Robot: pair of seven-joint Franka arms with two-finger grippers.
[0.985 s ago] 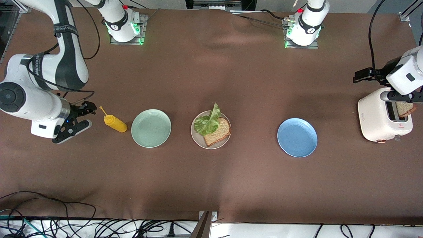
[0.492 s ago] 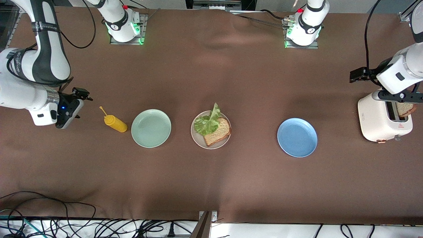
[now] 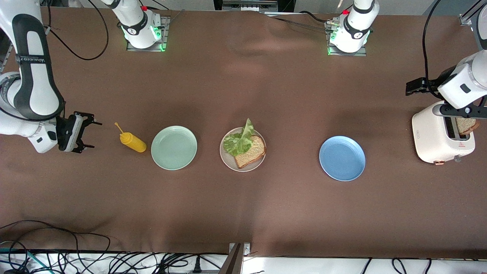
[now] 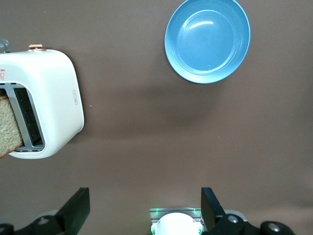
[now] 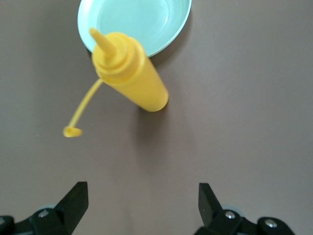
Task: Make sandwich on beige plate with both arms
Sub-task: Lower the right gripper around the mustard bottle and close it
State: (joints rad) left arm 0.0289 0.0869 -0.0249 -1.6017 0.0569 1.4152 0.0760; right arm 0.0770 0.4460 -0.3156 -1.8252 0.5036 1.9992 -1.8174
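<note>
Yellow bottle [image 3: 132, 141]: right pincer [image 3: 88, 131] has turned and lowered, open beside it; left pincer [image 4: 145, 211] stays open above toaster [image 3: 441, 136].

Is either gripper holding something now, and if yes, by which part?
Nothing is held. The left gripper is open above the toaster; the right gripper is open beside the yellow bottle.

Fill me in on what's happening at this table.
A sandwich is half built: one toast slice with lettuce lies on the beige plate. The second slice sits in the toaster. The left gripper is open over the table beside the toaster, holding nothing. The right gripper is open beside the mustard bottle, also holding nothing.
</note>
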